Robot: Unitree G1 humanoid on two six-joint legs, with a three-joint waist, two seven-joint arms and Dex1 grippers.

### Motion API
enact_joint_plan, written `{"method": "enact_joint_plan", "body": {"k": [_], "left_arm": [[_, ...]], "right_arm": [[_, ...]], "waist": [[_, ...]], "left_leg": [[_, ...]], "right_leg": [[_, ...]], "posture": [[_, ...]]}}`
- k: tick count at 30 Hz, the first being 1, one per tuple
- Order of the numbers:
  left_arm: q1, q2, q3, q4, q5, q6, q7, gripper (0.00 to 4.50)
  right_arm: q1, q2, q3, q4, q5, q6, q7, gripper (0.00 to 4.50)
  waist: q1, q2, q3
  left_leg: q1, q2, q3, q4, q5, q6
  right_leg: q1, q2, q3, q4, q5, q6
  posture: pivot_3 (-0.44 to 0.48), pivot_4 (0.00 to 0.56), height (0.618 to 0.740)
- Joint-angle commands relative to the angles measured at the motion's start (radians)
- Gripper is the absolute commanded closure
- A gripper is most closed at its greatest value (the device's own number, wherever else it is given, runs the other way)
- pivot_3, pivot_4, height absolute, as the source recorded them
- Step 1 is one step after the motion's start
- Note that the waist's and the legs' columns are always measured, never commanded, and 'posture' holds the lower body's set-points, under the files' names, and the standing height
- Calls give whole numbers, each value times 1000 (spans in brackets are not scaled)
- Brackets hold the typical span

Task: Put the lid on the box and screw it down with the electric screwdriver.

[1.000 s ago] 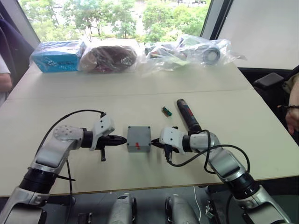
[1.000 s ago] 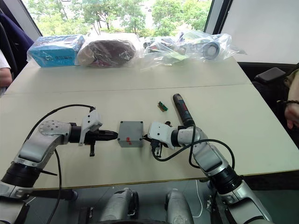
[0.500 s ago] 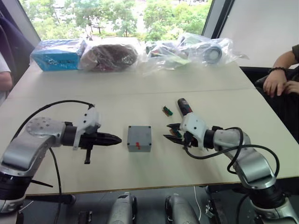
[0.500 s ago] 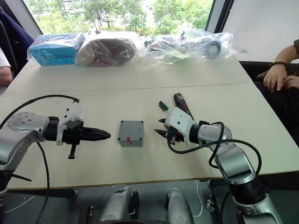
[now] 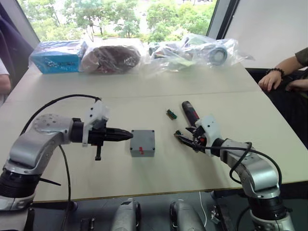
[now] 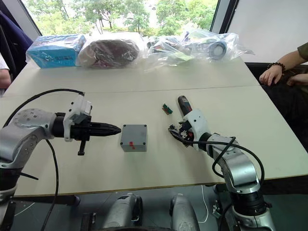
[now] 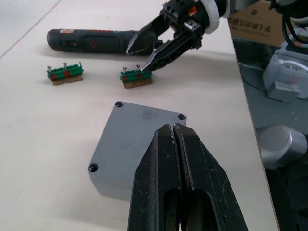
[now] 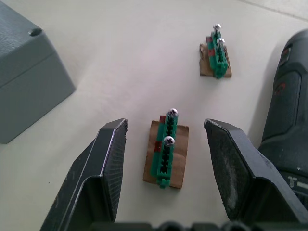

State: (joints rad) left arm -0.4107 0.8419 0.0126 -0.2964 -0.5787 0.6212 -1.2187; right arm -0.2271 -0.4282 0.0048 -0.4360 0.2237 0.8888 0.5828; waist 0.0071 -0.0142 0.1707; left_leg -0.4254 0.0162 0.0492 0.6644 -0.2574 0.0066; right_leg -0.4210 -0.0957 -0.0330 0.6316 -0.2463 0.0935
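Note:
The grey box [image 5: 142, 143] stands mid-table with the lid [image 7: 144, 132] on top, its corner screw holes showing. My left gripper [image 5: 129, 135] is shut and points at the box's left side, its tip right at the edge. Right of the box, my right gripper [image 8: 166, 126] is open, its two fingers either side of a small green screw strip [image 8: 166, 154] lying on the table. The black electric screwdriver [image 5: 191, 113] lies just beyond it. A second green strip [image 5: 171, 114] rests left of the screwdriver's far end.
A blue packet [image 5: 58, 56] and clear plastic bags [image 5: 192, 50] line the table's far side. A person's hand [image 5: 269, 79] rests at the right table edge, and another person [image 5: 4, 82] sits at the far left.
My right gripper left the box's right side, moved right and opened around the green strip. My left gripper rose, staying close to the box.

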Motion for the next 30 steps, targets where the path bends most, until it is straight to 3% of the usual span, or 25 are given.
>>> {"method": "enact_joint_plan", "body": {"k": [1,9,12,16,17,30], "left_arm": [[-30,-8,11,-17,-21,4,16,4500],[-31,-9,15,-29,-31,13,31,4500],[-32,-10,15,-30,-34,13,38,4500],[-36,-9,13,-33,-39,16,50,4500],[-36,-10,13,-34,-39,17,52,4500],[-13,0,30,-46,-44,30,79,4500]], "right_arm": [[3,0,-9,-8,29,-6,-11,1800],[8,-13,-3,6,53,-18,-12,1800],[8,-11,-3,12,58,-20,-13,2595],[2,-11,1,24,61,-24,-16,4264],[0,-11,2,27,62,-25,-18,4435],[-64,-69,-78,-29,132,26,-15,4435]], "waist": [[0,0,0],[-2,0,0],[-2,0,0],[-1,0,0],[-2,0,0],[0,0,0]], "left_leg": [[0,0,0,0,0,0],[0,0,0,0,0,0],[0,0,0,0,0,0],[0,0,0,0,0,0],[0,0,0,0,0,0],[0,0,0,0,0,0]], "right_leg": [[0,0,0,0,0,0],[0,1,0,0,1,2],[0,1,0,0,1,2],[0,1,0,0,1,2],[0,1,0,0,1,2],[0,1,0,0,2,3]], "posture": [[0,150,740],[0,150,740],[0,150,740],[0,150,740],[0,150,740],[0,150,740]]}}
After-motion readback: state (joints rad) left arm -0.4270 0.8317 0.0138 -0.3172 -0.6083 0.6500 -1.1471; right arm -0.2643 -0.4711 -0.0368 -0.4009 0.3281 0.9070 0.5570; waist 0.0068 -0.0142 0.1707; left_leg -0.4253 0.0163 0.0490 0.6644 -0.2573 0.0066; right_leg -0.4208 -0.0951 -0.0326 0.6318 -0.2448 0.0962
